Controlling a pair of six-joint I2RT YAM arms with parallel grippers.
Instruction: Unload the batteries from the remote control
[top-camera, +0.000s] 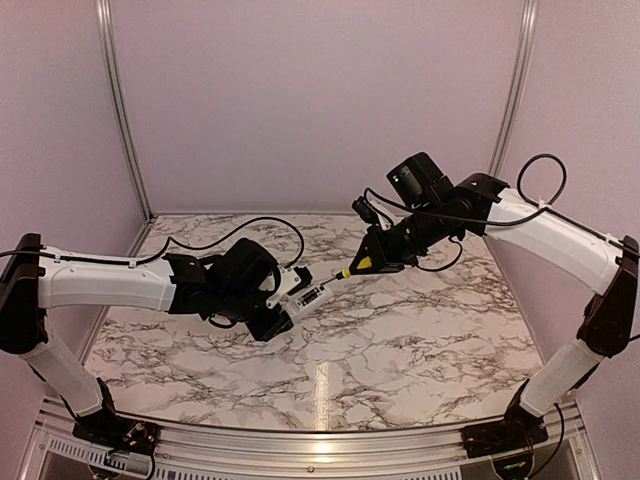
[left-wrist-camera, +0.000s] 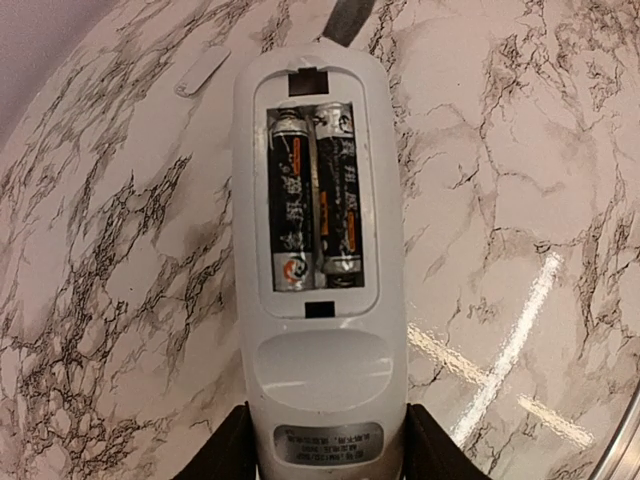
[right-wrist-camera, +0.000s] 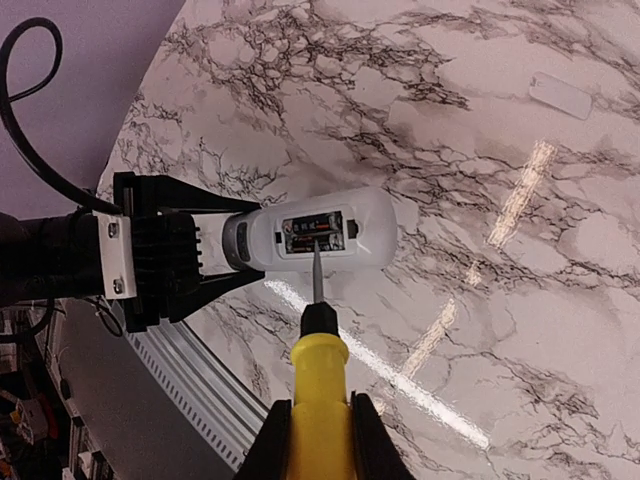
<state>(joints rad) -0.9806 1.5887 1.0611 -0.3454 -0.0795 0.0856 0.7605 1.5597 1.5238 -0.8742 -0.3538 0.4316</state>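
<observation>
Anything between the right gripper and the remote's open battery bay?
Only the yellow-handled screwdriver that the right gripper holds: its thin metal shaft points at the slim white plastic remote control's bay. Right wrist view.

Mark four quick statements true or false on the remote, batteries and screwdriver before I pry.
1. Both batteries sit in the remote control compartment. True.
2. The left gripper holds the screwdriver. False: its fingers clamp the remote control, and the right gripper holds the screwdriver.
3. A lid closes the compartment. False: it is open, and a small white piece, perhaps the lid, lies apart on the table.
4. The screwdriver tip points at the open compartment. True.
</observation>
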